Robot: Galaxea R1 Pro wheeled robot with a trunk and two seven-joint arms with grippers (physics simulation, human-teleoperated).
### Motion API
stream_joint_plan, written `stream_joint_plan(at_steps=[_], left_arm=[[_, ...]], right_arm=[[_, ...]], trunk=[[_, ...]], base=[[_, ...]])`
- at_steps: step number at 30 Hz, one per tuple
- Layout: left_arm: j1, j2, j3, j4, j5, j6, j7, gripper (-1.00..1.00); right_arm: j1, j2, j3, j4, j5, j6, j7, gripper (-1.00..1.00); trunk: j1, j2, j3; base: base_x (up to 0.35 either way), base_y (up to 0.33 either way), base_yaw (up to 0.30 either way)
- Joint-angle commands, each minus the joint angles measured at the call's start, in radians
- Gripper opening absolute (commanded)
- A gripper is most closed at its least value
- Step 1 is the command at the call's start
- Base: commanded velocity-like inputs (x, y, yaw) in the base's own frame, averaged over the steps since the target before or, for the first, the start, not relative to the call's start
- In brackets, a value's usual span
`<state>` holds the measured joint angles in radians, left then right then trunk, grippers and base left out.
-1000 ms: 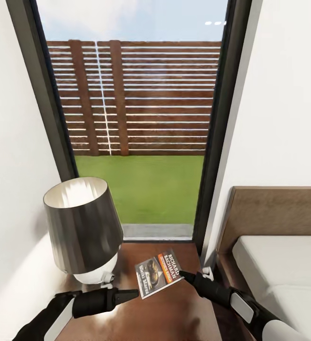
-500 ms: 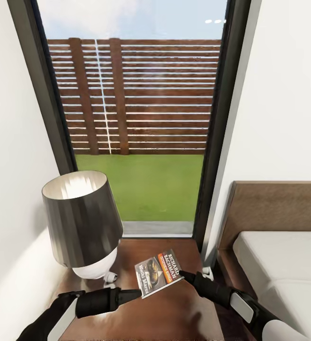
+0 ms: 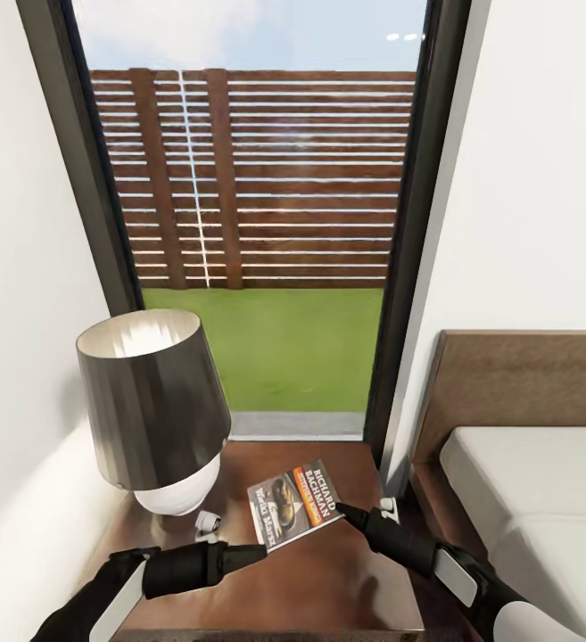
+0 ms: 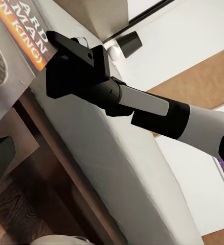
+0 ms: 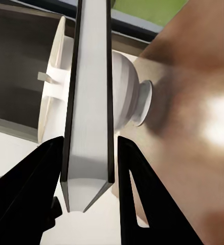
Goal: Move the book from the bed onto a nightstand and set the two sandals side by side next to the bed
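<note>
The book, dark with an orange band, lies low and nearly flat over the dark brown nightstand. My right gripper is shut on its right edge. In the right wrist view the book stands edge-on between the two fingers of that gripper. My left gripper points at the book's near left corner, and its jaws are not clear. The left wrist view shows the right gripper pinching the book. The bed lies to the right. The sandals are out of view.
A lamp with a dark grey shade and white base stands on the nightstand's left half, close to the book. A tall window is behind, white walls on both sides. The bed's brown headboard borders the nightstand on the right.
The view has tilted slightly, so the whole scene sits higher in the picture. The book and my right gripper have come down toward the nightstand top and a little left. The left arm barely moved.
</note>
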<state>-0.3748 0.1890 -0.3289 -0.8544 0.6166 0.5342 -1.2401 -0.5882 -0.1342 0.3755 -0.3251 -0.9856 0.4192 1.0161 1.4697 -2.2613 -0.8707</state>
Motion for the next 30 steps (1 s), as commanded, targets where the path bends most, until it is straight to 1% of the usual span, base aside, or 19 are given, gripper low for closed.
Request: stream_joint_plan(at_steps=[1,30], left_arm=[[-0.001,0.001,-0.004,0.0,0.009,0.01,0.0,1.0],[-0.001,0.003,-0.002,0.0,0.009,0.01,-0.003,1.0]], right_arm=[[-0.001,-0.001,0.005,0.0,-0.011,0.009,0.001,-1.0],[-0.001,-0.001,0.003,0.004,-0.01,0.009,-0.002,-1.0]], trunk=[[0.004,-0.008,-0.004],[0.115,-0.211,-0.095]], base=[[0.0,0.0,0.0],[0.0,0.0,0.0]])
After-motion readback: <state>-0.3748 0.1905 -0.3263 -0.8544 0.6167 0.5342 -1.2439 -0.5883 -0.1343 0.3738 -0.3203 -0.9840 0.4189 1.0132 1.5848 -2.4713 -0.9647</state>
